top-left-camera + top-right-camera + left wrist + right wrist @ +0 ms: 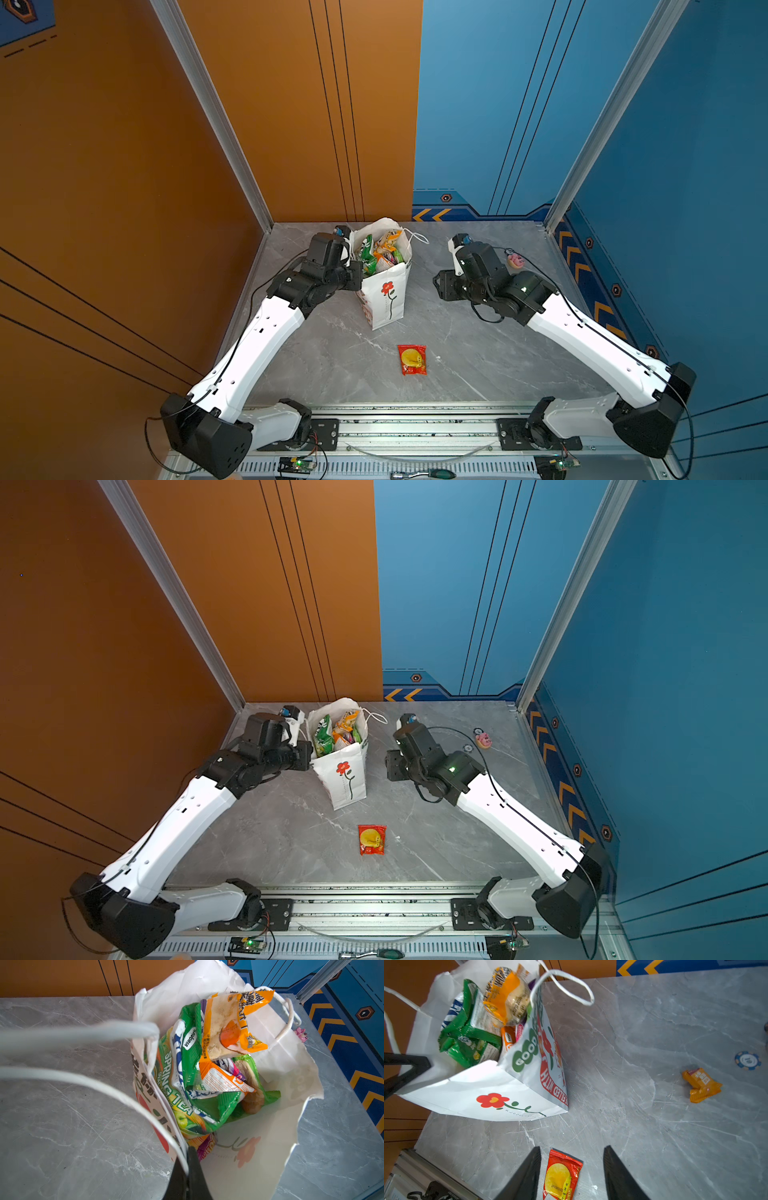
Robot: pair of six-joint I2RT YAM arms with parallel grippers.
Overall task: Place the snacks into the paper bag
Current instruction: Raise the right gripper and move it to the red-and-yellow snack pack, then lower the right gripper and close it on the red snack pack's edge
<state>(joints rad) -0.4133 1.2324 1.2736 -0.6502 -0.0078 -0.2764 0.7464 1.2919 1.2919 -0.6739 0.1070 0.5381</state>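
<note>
The white paper bag (384, 301) with a red flower stands upright near the back of the table. My left gripper (188, 1167) is shut on the paper bag's left rim and cord handle, holding the mouth wide. Several snacks (187, 1076), green, orange and purple packets, fill it. A small red packet (412, 360) with a yellow circle lies flat in front of the bag. My right gripper (572, 1148) hangs open above the table to the right of the bag; the red packet (561, 1176) shows between its fingers, untouched. A small orange packet (700, 1085) lies on the table.
A pink donut-like toy (516, 260) and a blue poker chip (748, 1060) lie at the back right. Orange and blue walls close the table at back and sides. The arms' base rail (415, 428) runs along the front edge.
</note>
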